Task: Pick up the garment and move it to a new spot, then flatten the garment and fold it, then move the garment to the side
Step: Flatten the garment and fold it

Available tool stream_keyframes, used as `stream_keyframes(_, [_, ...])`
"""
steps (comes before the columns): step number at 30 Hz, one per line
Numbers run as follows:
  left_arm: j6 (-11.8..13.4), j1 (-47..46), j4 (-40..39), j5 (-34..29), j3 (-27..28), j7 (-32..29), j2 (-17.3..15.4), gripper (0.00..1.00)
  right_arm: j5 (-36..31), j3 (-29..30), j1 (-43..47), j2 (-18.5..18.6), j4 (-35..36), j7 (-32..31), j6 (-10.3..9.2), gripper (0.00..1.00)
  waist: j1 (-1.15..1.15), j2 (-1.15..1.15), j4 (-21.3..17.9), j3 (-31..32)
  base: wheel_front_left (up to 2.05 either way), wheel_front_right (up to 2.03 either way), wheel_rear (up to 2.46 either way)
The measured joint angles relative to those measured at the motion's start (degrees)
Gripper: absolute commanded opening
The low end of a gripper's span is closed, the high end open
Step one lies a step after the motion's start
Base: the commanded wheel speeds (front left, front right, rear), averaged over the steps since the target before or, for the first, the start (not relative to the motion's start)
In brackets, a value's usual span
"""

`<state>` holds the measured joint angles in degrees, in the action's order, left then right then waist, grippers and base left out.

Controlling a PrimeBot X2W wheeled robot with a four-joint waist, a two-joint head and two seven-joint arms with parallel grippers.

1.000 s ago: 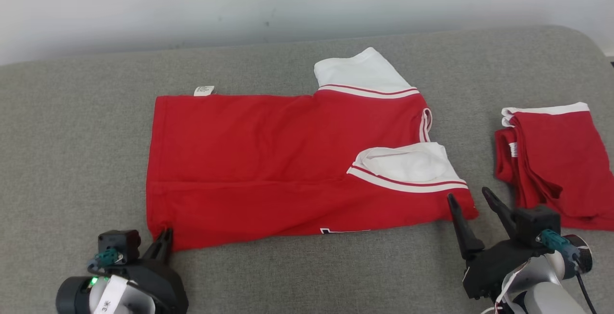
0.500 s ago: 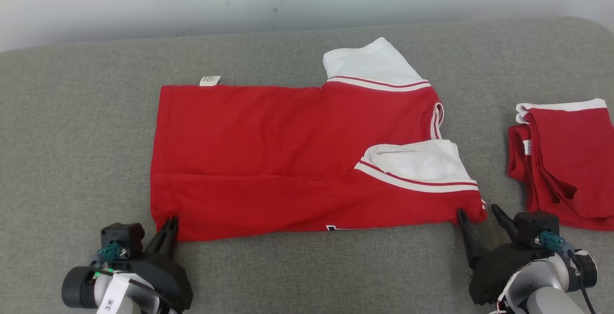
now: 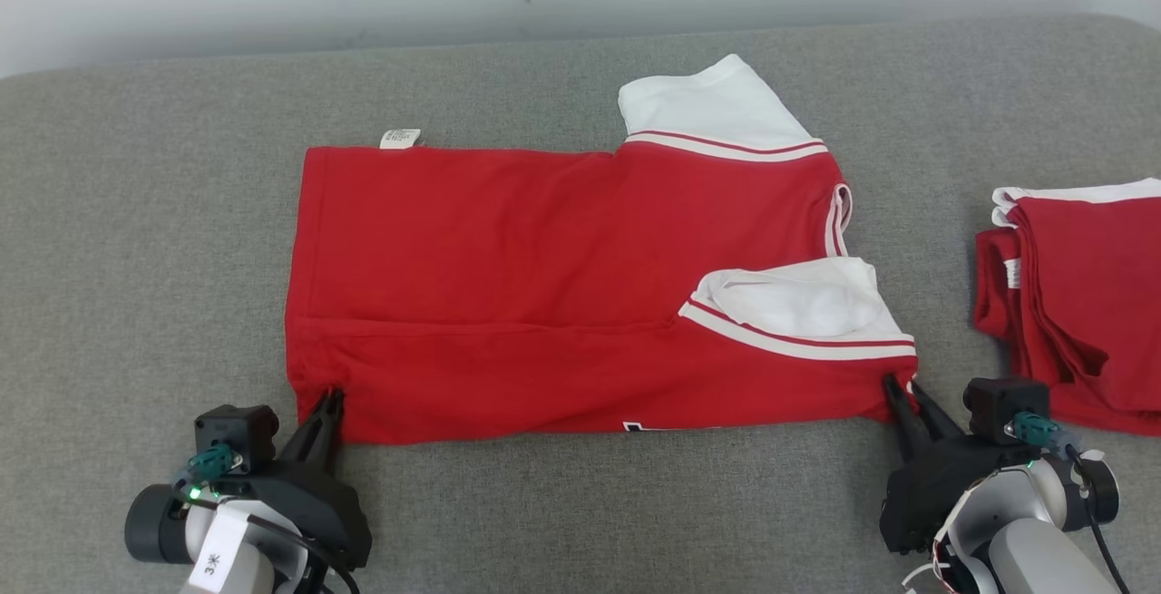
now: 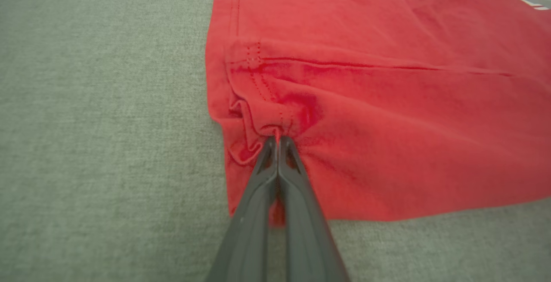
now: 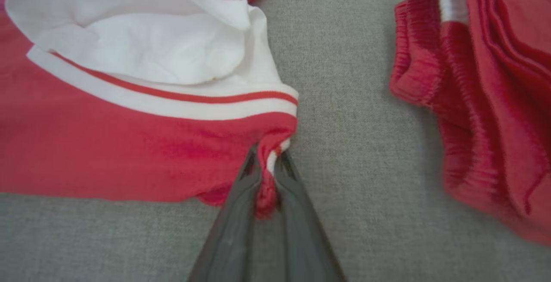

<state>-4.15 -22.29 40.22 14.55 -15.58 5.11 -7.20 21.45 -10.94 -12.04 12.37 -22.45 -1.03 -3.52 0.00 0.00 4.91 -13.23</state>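
The garment is a red T-shirt with white sleeves, lying flat on the grey surface with its near half folded over. My left gripper is shut on the near left hem corner; the left wrist view shows the garment bunched at that gripper's tips. At the near right corner, just below the white sleeve, my right gripper is shut on the cloth. In the right wrist view the garment has a red fold pinched between that gripper's fingers.
A second red garment, folded with a white band, lies at the right edge, close to my right arm; it also appears as the folded red garment in the right wrist view. The grey padded surface ends at a pale wall behind.
My right gripper came down to the shirt's near right corner and closed on it. The left gripper stayed shut on its corner. The head camera tilted slightly, shifting the picture.
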Motion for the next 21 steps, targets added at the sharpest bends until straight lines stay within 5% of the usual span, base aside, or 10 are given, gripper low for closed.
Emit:
stream_keyframes(9, [-0.3, 4.3, -1.2, 1.7, 2.0, 3.2, 0.0, 0.00, 2.8, 0.4, 3.9, 0.4, 1.4, 0.0, 2.14, 0.00, 0.00, 0.00, -0.4, 2.1, 0.00, 0.00, 0.00])
stream_keyframes(21, [-2.0, 17.3, -12.7, 7.9, 4.9, 6.5, -1.9, 0.00, 5.4, 1.9, 12.9, 5.2, 13.9, -2.3, 5.21, 0.00, 0.00, 0.00, -0.2, 4.8, 0.00, 0.00, 0.00])
